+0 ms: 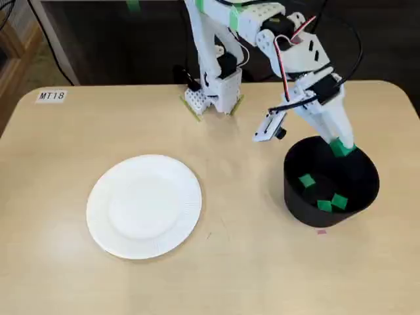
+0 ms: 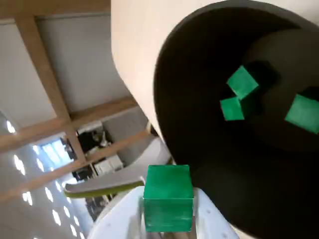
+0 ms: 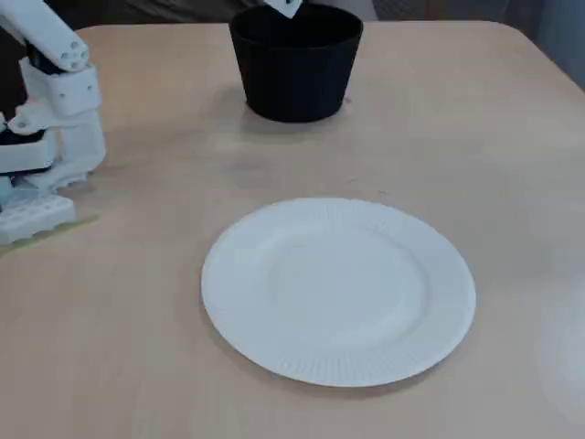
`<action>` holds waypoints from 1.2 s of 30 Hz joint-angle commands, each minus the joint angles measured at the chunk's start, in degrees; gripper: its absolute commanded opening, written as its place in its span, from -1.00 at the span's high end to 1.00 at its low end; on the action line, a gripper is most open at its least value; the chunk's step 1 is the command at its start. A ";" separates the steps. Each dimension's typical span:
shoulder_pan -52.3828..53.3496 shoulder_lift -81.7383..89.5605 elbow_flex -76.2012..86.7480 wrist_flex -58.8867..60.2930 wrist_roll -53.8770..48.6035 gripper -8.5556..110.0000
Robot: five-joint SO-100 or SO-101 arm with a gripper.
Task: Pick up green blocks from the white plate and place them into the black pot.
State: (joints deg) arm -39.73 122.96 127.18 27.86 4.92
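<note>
Three green blocks (image 1: 306,180) lie on the bottom of the black pot (image 1: 289,190), which stands at the right of a fixed view, a little below the middle. In the wrist view two of them touch each other and the third lies apart, at the right edge of the frame. A fourth green block (image 2: 168,191) is clamped in the end effector (image 1: 339,144), which hangs over the far rim of the pot, above its opening. This block is not yet released.

The white plate (image 1: 144,205) sits in the lower left part of that fixed view, well apart from the pot. It carries no block in either fixed view. No green block shows on the tabletop (image 1: 65,164) around it either.

In my judgement the task is almost finished. What is left is to open the fingers so that the held block falls into the pot. After that, nothing more seems to wait for picking.
</note>
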 commanded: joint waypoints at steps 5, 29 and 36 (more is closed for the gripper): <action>4.57 1.14 -0.09 4.13 -4.13 0.22; 36.74 13.45 -4.66 29.53 -7.91 0.90; 39.38 22.15 -0.53 39.29 -11.69 0.90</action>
State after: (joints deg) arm -0.62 140.80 125.68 65.48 -5.80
